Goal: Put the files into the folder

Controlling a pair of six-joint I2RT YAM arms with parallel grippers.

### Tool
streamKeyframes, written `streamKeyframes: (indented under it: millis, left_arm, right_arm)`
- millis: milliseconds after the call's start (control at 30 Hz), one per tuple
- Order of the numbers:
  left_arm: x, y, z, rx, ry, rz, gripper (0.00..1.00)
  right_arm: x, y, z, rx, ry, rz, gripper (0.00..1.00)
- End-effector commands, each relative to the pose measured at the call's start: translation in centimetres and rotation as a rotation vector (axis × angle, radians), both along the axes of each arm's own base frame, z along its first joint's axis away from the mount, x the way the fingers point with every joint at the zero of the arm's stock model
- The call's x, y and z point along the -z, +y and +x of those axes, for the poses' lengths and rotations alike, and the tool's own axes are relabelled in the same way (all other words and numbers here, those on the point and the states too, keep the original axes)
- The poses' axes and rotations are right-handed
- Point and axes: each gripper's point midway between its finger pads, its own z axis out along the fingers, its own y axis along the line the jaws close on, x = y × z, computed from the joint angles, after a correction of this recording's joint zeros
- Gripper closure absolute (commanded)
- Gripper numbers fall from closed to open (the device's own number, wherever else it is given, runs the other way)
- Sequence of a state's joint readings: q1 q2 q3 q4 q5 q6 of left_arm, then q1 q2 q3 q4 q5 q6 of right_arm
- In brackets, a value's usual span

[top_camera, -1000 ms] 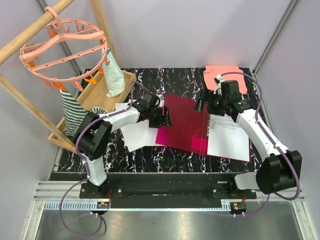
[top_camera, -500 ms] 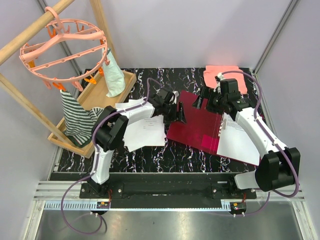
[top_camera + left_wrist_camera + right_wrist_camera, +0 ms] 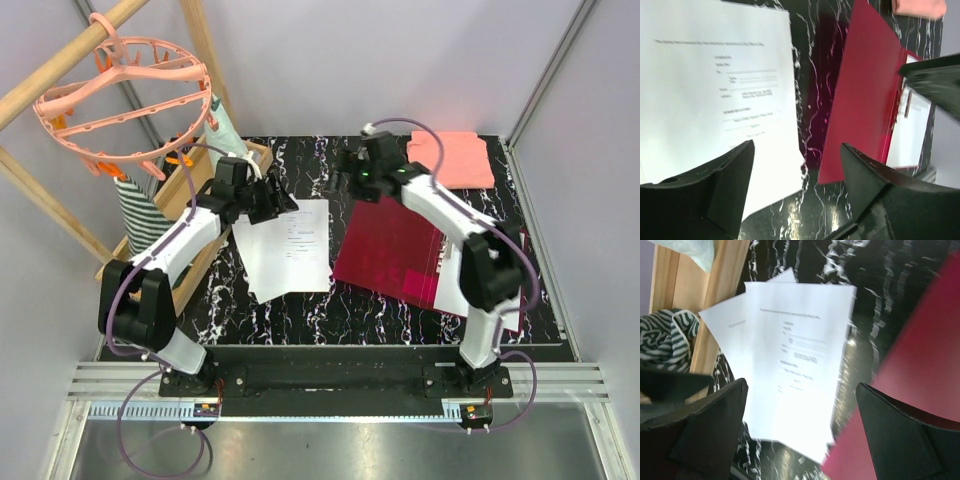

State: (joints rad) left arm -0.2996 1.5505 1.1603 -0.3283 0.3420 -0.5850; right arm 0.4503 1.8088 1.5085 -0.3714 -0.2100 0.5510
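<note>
The files (image 3: 290, 248) are a few white printed sheets fanned on the black marble table, left of centre. They also show in the left wrist view (image 3: 715, 75) and in the right wrist view (image 3: 795, 375). The dark red folder (image 3: 395, 250) lies open to their right, with a white sheet (image 3: 487, 300) on its right half. It shows in the left wrist view (image 3: 865, 90) and in the right wrist view (image 3: 925, 375). My left gripper (image 3: 278, 203) (image 3: 797, 170) hovers open and empty over the sheets' far-left corner. My right gripper (image 3: 352, 180) (image 3: 800, 405) hovers open and empty over the folder's far-left corner.
A salmon-pink folded cloth (image 3: 460, 158) lies at the back right. A wooden tray (image 3: 190, 195) with a striped cloth (image 3: 138, 215) and a mint cloth (image 3: 226, 145) stands at the left. A pink clip hanger (image 3: 120, 90) hangs from a wooden frame above it.
My left gripper has swung from the folder's left edge back to the sheets' far-left corner. My right gripper has moved left along the folder's far edge. The folder lies further right than before.
</note>
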Motion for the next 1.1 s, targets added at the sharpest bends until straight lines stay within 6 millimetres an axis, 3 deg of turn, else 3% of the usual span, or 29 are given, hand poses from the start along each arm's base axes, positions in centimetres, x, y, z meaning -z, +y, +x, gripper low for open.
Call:
streamKeyframes:
  millis: [0,100,267,433,733,833,1067]
  left_arm:
    - [2.5,0.0,1.3,-0.056,0.03,-0.002,0.3]
    - [4.4,1.1,2.6,-0.146,0.077,0.053,0.31]
    - [6.9,2.1,3.2,-0.216,0.129,0.119,0.33]
    - [9.0,2.6,2.7,-0.233,0.132,0.164,0.34]
    - [11.6,2.9,1.9,-0.25,0.17,0.176,0.36]
    - [12.4,2.9,1.6,-0.254,0.189,0.171,0.36]
    - [14.5,2.2,0.6,-0.241,0.256,0.137,0.37]
  right_arm:
    - [1.5,5.0,2.7,0.042,0.018,-0.057,0.03]
    - [4.4,6.1,2.8,0.075,0.088,-0.135,0.17]
    - [8.8,5.2,2.3,0.116,0.141,-0.311,0.21]
    - [11.1,5.8,1.5,0.078,0.158,-0.362,0.28]
    - [13.8,7.3,0.9,0.036,0.173,-0.424,0.26]
    - [14.6,6.8,0.7,0.04,0.176,-0.473,0.22]
    - [16.6,8.3,-0.6,-0.03,0.208,-0.471,0.16]
